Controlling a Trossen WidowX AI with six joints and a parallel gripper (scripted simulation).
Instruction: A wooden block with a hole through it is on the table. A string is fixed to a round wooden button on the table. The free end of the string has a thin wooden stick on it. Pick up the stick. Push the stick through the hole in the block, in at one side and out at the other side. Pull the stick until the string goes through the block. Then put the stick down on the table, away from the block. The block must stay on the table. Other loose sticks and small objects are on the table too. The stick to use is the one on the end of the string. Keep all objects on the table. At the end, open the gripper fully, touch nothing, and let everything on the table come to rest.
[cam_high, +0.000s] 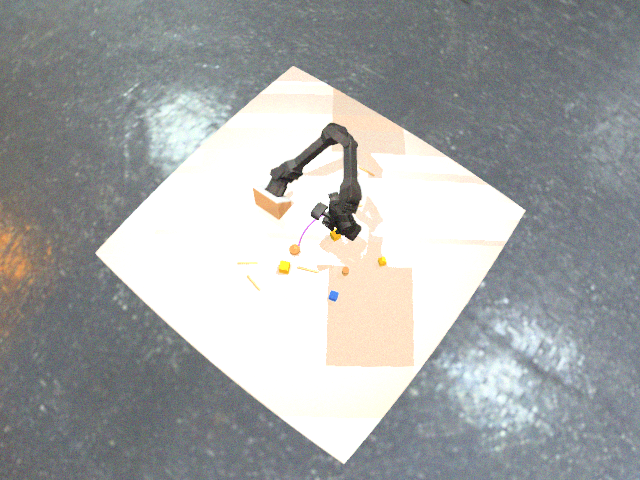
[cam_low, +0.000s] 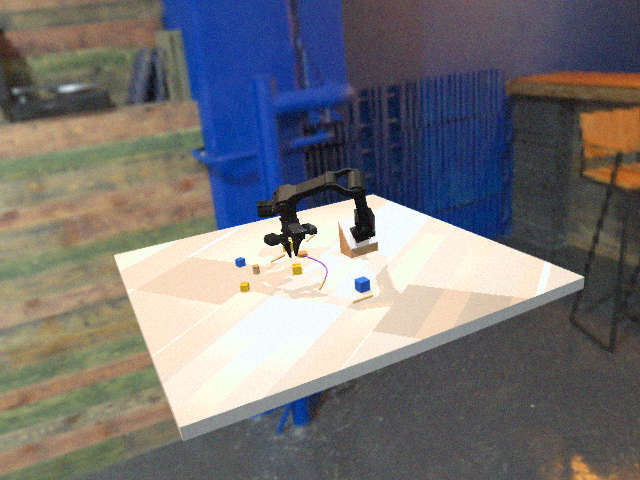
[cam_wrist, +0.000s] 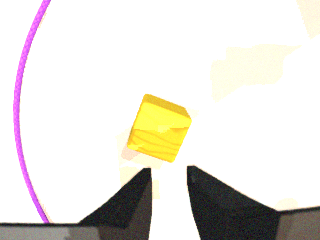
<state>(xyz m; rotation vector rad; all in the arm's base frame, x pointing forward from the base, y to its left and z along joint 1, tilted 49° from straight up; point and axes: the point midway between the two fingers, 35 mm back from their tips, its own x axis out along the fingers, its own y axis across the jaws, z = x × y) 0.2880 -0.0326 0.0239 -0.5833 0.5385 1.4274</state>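
The wooden block (cam_high: 267, 203) (cam_low: 361, 251) stands close to the arm's base; its hole is not visible. The round button (cam_high: 294, 249) (cam_low: 302, 253) lies on the table. The purple string (cam_high: 303, 231) (cam_low: 326, 271) (cam_wrist: 17, 100) curves away from it, slack. The string's stick (cam_low: 322, 284) lies on the table at its far end; in the top view the arm mostly hides it. My gripper (cam_low: 293, 255) (cam_wrist: 169, 174) points down above the table, slightly open, with nothing between the fingertips. It is close to a yellow cube (cam_high: 335, 235) (cam_low: 296, 269) (cam_wrist: 160, 131), away from the stick.
Loose sticks (cam_high: 253, 282) (cam_high: 308, 269) (cam_high: 367, 171) (cam_low: 362, 298) lie about. A large blue cube (cam_low: 362, 284) stands near one. Also present are another yellow cube (cam_high: 284, 267), a small yellow piece (cam_high: 382, 261) (cam_low: 244, 286), a small blue cube (cam_high: 333, 295) (cam_low: 239, 261) and a brown piece (cam_high: 345, 270) (cam_low: 255, 269).
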